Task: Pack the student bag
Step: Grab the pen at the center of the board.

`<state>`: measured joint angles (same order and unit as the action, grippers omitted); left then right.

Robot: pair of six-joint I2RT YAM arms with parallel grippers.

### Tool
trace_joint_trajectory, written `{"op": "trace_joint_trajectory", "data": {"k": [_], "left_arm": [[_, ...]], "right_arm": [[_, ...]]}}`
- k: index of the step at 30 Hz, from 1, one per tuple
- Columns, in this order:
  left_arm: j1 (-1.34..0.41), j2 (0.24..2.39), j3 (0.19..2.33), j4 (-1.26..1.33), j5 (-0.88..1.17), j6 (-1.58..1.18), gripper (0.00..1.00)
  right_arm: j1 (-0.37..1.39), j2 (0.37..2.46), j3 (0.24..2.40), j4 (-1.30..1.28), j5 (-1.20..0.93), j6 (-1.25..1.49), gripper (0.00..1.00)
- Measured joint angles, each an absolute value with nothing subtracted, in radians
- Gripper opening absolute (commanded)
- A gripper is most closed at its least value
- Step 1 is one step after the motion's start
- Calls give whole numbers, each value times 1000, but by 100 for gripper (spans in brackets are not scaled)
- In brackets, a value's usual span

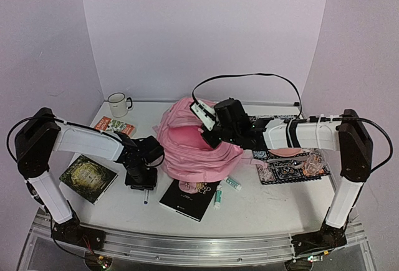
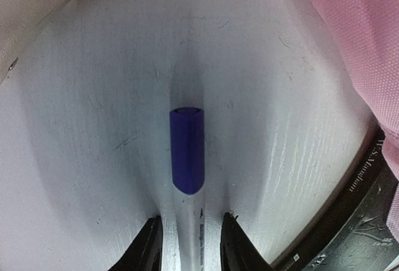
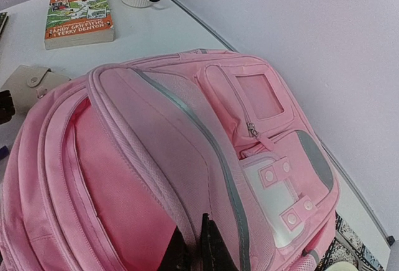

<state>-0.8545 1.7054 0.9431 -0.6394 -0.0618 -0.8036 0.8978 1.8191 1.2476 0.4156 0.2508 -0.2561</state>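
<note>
At the near edge of the white table (image 1: 268,205), the two arm bases stand far apart. Just beyond them, left of centre, the left gripper (image 2: 191,224) points down at the tabletop. Its fingers (image 2: 149,246) stand slightly apart on either side of a white pen with a blue cap (image 2: 187,149). A sliver of table shows on each side of the barrel, so the pen lies between the fingers ungripped. Left of that gripper lies a dark green book (image 1: 88,177). To the right of the pen is a black book (image 1: 190,199), and two small white tubes with green caps (image 1: 233,184) are just beside it.

In the middle of the table sits the student bag (image 1: 187,159). Its main compartment gapes open and its near edge lies over the far edge of the black book. The right arm reaches in from the right, and the right gripper (image 3: 194,237) is pressed together on the zipped rim of the bag's opening, pinching the pink fabric. The wrist view shows the front pockets and white trim beyond the fingers. A black-and-white patterned case (image 1: 290,168) lies under that arm.

Farther back on the left lies an orange paperback (image 3: 79,15), with a beige snap pouch (image 3: 34,81) between it and the bag. A white mug (image 1: 117,104) stands by the back wall.
</note>
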Motion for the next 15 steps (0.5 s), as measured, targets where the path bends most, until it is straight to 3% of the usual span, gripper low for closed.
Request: {"op": "trace_joint_trajectory", "data": {"k": [7,15], "left_arm": [[-865,1730,973,-695,-100,-787,3],[-871,1696,975,-709,-113,-803,0]], "right_arm": [[898,1819,1248,416,250,-256,0],[898,1819,1248,416,250,-252,0]]}}
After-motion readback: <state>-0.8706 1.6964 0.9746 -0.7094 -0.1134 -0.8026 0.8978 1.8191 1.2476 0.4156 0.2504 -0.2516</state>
